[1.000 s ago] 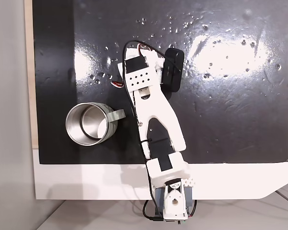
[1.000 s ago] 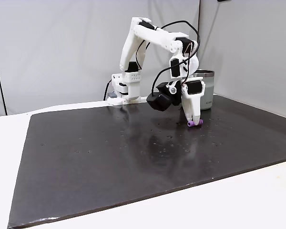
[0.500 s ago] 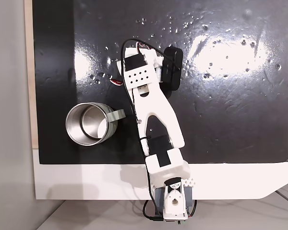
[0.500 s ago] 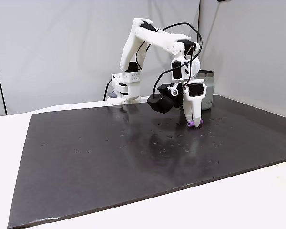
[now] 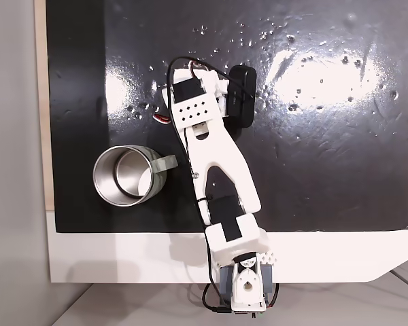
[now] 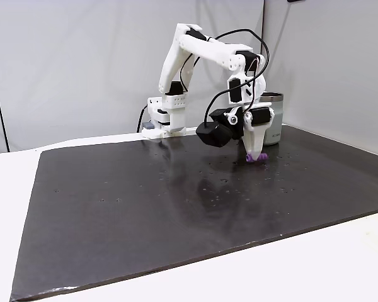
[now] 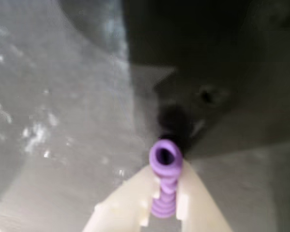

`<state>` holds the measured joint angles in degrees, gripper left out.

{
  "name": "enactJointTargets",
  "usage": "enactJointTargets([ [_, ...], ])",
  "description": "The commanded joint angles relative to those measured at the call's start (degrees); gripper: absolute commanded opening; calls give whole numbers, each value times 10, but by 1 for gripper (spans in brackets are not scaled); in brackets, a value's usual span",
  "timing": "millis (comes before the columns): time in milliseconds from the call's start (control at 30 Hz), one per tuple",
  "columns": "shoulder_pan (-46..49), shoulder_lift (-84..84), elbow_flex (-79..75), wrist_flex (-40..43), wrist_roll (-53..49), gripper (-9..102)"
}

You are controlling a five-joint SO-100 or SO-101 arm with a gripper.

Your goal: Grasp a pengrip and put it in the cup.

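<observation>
Two pale fingers of the gripper are clamped on the pengrip, its open end facing the wrist camera. In a fixed view the pengrip sits at the gripper tips, close above the black mat on the tabletop. Behind stands the cup; its faint marking is unreadable. From above, the cup lies left of the arm.

The pengrip, a small light-purple ribbed tube with an open end, is pinched between pale fingers in the wrist view; in a fixed view it seems to sit just above the dark mat. The cup, shiny steel with a pale grey-green handle, stands upright near the mat's edge, apparently empty.
</observation>
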<state>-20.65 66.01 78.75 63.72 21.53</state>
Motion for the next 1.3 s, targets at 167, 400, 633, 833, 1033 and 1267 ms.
enactJointTargets([
  [167,7,208,34,51,-56,0],
  [400,-4,337,56,100,-91,0],
  [633,-76,449,118,93,-140,0],
  [833,-169,512,193,59,-196,0],
  [1033,-238,534,221,45,-225,0],
  [1267,-269,538,222,40,-252,0],
])
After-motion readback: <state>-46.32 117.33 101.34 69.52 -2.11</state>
